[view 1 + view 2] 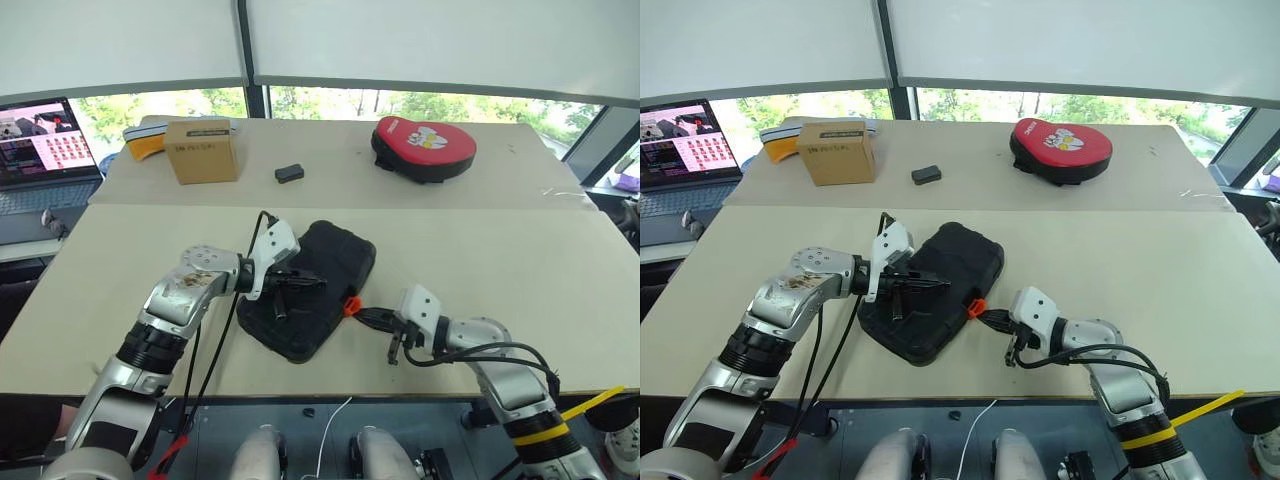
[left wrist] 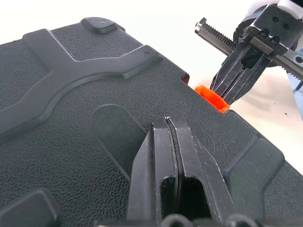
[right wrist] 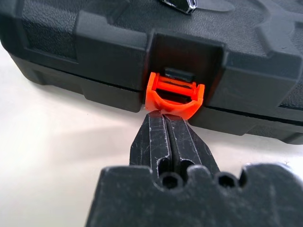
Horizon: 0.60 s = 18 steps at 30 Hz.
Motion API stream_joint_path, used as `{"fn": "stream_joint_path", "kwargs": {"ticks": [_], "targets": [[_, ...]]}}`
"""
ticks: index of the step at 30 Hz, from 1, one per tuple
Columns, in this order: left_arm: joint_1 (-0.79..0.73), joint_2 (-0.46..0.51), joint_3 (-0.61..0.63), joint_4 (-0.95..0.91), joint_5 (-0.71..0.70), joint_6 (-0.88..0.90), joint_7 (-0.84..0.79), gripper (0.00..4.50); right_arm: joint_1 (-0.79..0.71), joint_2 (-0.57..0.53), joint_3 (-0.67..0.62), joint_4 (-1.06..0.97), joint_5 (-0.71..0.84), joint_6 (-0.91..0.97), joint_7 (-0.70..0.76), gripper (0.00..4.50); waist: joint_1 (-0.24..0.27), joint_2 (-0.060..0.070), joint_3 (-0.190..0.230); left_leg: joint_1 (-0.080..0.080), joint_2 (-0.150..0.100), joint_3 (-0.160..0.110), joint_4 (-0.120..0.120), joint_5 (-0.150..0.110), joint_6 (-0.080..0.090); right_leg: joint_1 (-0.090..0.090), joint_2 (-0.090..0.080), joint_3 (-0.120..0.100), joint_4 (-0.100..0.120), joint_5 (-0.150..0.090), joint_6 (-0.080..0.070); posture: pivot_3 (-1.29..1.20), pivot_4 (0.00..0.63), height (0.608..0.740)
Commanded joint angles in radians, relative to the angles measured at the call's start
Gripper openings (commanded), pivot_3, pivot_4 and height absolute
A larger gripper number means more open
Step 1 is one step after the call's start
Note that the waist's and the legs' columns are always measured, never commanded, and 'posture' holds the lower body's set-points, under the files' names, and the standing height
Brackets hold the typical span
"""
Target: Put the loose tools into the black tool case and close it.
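The rectangular pebbled black plastic tool case (image 1: 312,288) lies shut on the beige worktop (image 1: 520,260), left gripper (image 2: 166,124) pressing its lid with jaws closed. The right gripper (image 3: 163,116), jaws closed and empty, noses against the orange latch (image 3: 174,94); an off-centre push could slide past it, leaving the case unlatched.

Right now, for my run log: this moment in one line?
case: lid down | left gripper: shut, on lid | right gripper: shut, at orange latch

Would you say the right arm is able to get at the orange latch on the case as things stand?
Probably yes: the shut right claw already has its tips at the orange latch of the closed black tool case, with nothing between them; the left claw rests on the lid, away from it.
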Motion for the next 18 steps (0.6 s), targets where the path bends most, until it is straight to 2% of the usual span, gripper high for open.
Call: {"fn": "stream_joint_path", "kwargs": {"ticks": [1,8,18], "targets": [[0.035,-0.005,-0.053,0.062,0.042,0.037,0.003,0.05,-0.024,0.031,-0.034,-0.053,0.056,-0.055,-0.01,0.0,-0.003,0.0,0.0,0.0,0.0,0.0,0.0,0.0,0.0,0.0,0.0,0.0,0.0,0.0,0.0,0.0,0.15,0.74],[0.04,-0.003,-0.059,0.061,0.044,0.047,0.0,0.05,-0.049,0.043,-0.008,-0.01,0.011,-0.059,-0.026,0.0,-0.005,0.0,0.0,0.001,0.0,-0.001,0.0,0.0,0.0,0.001,0.0,0.0,0.001,0.0,0.0,0.0,0.15,0.74],[0.049,0.003,-0.065,0.052,0.042,0.068,-0.001,0.05,-0.06,0.09,-0.01,-0.028,0.05,-0.059,-0.007,0.0,-0.01,0.0,0.0,0.004,0.001,-0.001,-0.001,0.0,0.0,0.002,0.001,0.001,0.001,0.0,-0.001,0.0,0.15,0.74]]}}
